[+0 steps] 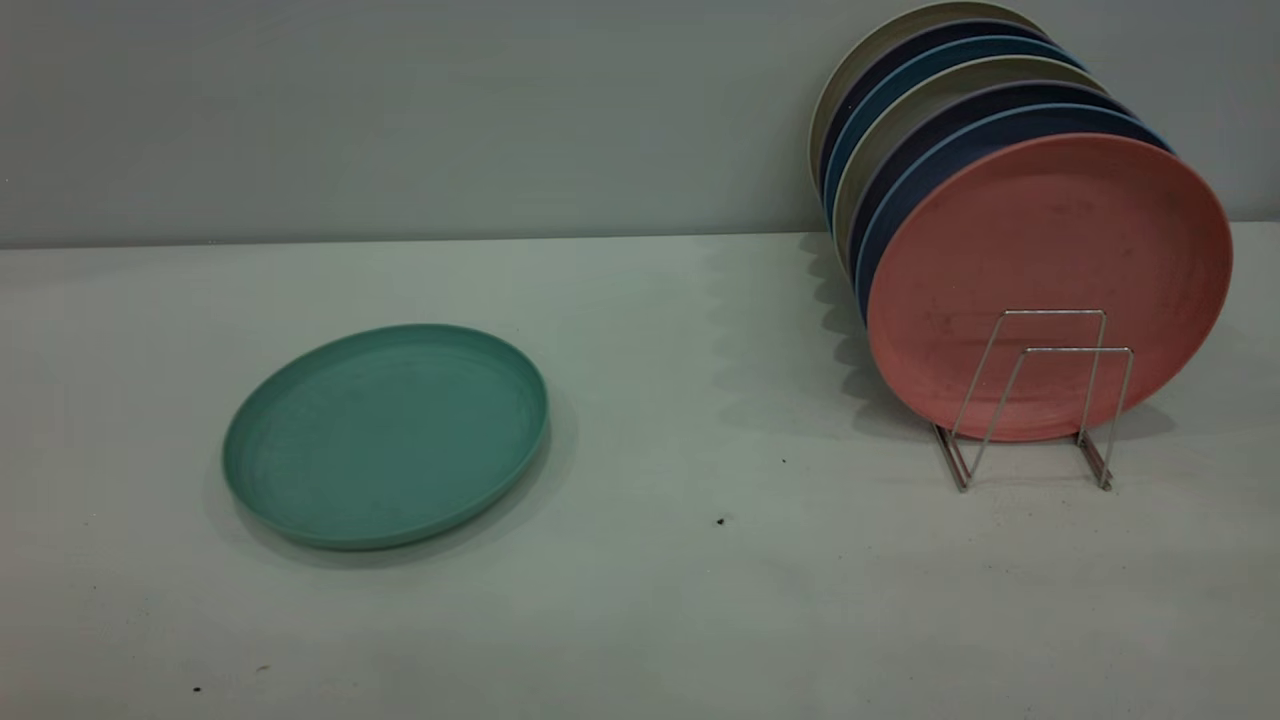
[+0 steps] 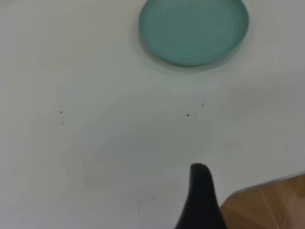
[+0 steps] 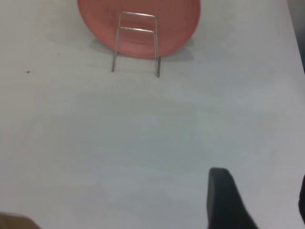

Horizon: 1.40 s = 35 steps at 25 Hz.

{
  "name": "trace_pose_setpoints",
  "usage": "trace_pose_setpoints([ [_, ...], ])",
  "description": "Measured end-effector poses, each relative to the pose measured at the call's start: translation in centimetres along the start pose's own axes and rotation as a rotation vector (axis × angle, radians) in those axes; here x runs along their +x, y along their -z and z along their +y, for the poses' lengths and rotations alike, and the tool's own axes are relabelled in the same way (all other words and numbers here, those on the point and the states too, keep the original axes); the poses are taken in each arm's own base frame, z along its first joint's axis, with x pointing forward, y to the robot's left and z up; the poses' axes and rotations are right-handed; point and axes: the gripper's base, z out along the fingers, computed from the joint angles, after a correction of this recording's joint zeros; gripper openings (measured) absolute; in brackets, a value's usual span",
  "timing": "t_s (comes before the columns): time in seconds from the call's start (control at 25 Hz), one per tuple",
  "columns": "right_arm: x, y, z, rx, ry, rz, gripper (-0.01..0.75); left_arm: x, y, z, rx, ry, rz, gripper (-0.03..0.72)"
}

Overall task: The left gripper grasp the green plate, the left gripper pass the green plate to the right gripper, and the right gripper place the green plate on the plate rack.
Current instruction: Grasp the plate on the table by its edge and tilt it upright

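Salmon-pink plate [image 3: 138,24] stands upright in the plate rack [image 3: 137,40] on the table [image 3: 143,143].

The tabletop [image 1: 640,600] is viewed level from outside; beyond each wrist camera's jaws, the green plate [image 2: 193,29] or plate rack [image 3: 136,43] is seen, both shared with the exterior view.

Pale desk [image 1: 640,600], grey wall [image 1: 400,110] behind it. At the right, a row of plates on edge: salmon-pink plate [image 1: 1050,270] at the front, dark blue plates [image 1: 925,165] and beige plates [image 1: 880,50] alternating behind, all leaning slightly. Small dark specks [image 1: 720,521] scattered mid-desk. Wooden floor [image 2: 267,205] shows past the desk edge.
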Motion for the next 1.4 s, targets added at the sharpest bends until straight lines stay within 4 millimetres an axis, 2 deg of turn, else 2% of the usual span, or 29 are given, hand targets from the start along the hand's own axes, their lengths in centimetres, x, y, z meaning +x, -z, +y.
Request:
trace_pose_setpoints([
  [0.64,0.0,0.0,0.0,0.000,0.000,0.000,0.390,-0.1,0.0,0.0,-0.002,0.000,-0.013,0.591],
  [0.84,-0.2,0.1,0.0,0.000,0.000,-0.002,0.390,-1.1,0.4,0.3,-0.027,0.020,-0.074,0.591],
  [1.0,-2.4,0.1,-0.1,-0.002,0.000,0.013,0.409,-3.6,0.0,1.0,-0.032,0.049,-0.036,0.591],
  [1.16,-5.8,-0.9,-0.3,-0.004,0.002,0.032,0.454,-7.6,-1.8,2.0,-0.023,0.071,0.006,0.591],
  [1.4,-10.4,-4.8,-0.3,-0.028,-0.003,0.102,0.479,-13.0,-5.5,3.1,0.043,0.132,0.109,0.591],
])
